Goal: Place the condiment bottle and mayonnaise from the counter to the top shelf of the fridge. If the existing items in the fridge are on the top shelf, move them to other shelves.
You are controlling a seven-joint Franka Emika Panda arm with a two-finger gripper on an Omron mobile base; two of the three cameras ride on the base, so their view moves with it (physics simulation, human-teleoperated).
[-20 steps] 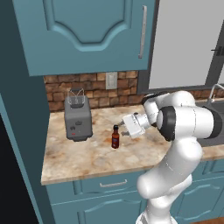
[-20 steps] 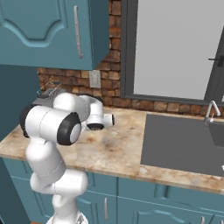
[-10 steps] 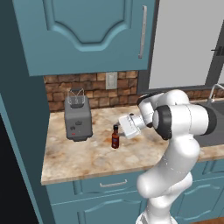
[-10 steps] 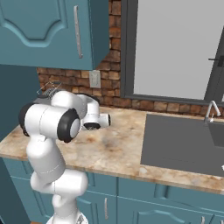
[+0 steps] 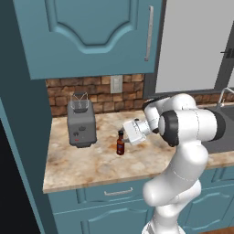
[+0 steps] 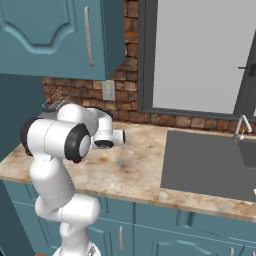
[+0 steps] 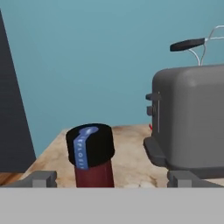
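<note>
Condiment bottle (image 5: 120,144) is standing upright on the marbled desk (image 5: 91,164), a bit right of the grey toaster (image 5: 81,123) and well apart from it. Robot's hand (image 5: 125,135) is hanging just beside the bottle's neck, fingers spread wide and gripping nothing. Looking along the hand, the bottle's dark cap (image 7: 90,145) is sitting between the two fingertips (image 7: 42,178), not touching either one, with the toaster off to the side. Sink (image 6: 210,160) is lying far over on the other end.
</note>
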